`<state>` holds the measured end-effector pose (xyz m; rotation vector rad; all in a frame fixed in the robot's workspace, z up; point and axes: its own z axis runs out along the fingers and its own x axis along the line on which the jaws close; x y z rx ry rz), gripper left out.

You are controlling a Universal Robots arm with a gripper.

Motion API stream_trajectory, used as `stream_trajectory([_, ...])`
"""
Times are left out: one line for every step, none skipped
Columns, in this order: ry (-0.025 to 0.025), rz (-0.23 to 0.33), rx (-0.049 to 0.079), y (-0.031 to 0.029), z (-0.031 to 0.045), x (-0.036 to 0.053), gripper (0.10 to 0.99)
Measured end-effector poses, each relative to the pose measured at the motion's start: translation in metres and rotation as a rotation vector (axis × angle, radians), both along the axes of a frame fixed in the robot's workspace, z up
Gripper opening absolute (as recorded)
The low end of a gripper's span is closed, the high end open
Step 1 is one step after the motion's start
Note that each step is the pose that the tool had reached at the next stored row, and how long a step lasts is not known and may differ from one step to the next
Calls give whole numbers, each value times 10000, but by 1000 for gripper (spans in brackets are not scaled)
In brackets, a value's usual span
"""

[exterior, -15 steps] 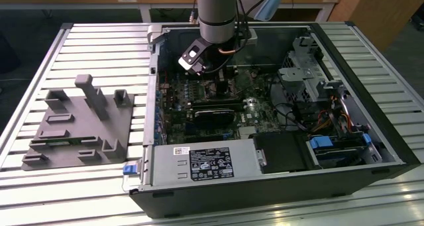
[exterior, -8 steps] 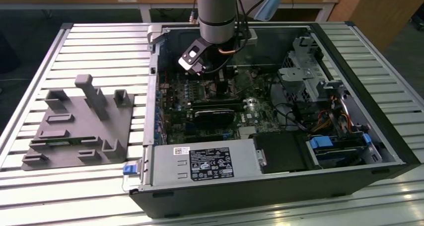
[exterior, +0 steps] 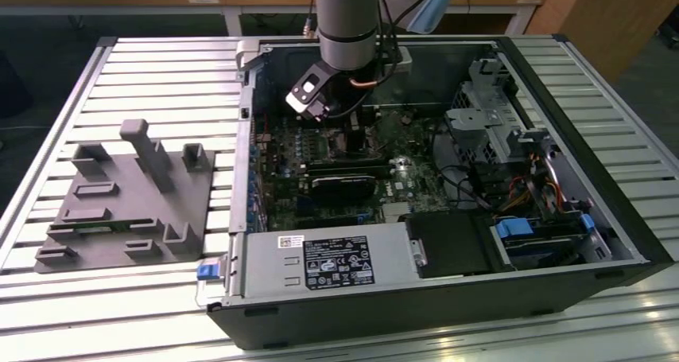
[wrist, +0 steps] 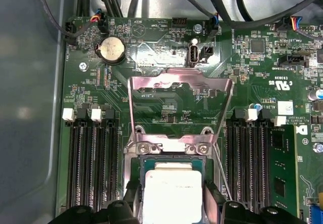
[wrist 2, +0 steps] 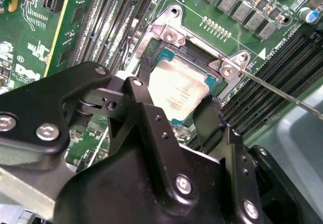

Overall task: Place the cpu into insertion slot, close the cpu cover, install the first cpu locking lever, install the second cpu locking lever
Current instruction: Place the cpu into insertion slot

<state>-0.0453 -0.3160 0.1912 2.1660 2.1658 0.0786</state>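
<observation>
Close to the right of cpu [wrist: 171, 193], cpu cover [wrist: 179, 80] raised

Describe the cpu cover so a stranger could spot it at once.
Inside the open computer case lies a green board. Near its long black slots, the cpu cover is swung open beside the cpu. Unlike that solid grey chip, it is a thin silver frame with a large window.
</observation>
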Motion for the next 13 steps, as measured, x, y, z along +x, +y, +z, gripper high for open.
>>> stream_trajectory([1,0,-1,0,0,0,616])
stream_trajectory([2,0,-3,0,3,0,616])
stream_trajectory([1,0,-3,0,16,0,616])
stream_trajectory([0,0,0,0,31,0,616])
stream_trajectory([1,0,-1,0,47,0,616])
stream_trajectory([1,0,-2,0,66,0,616])
stream_trajectory([1,0,-2,0,79,0,616])
stream_trajectory([1,0,-1,0,84,0,616])
stream_trajectory([-1,0,0,0,84,0,616])
stream_trajectory([-1,0,1,0,84,0,616])
stream_trajectory([-1,0,1,0,84,0,616])
stream_trajectory([0,0,1,0,84,0,616])
stream_trajectory([-1,0,0,0,84,0,616])
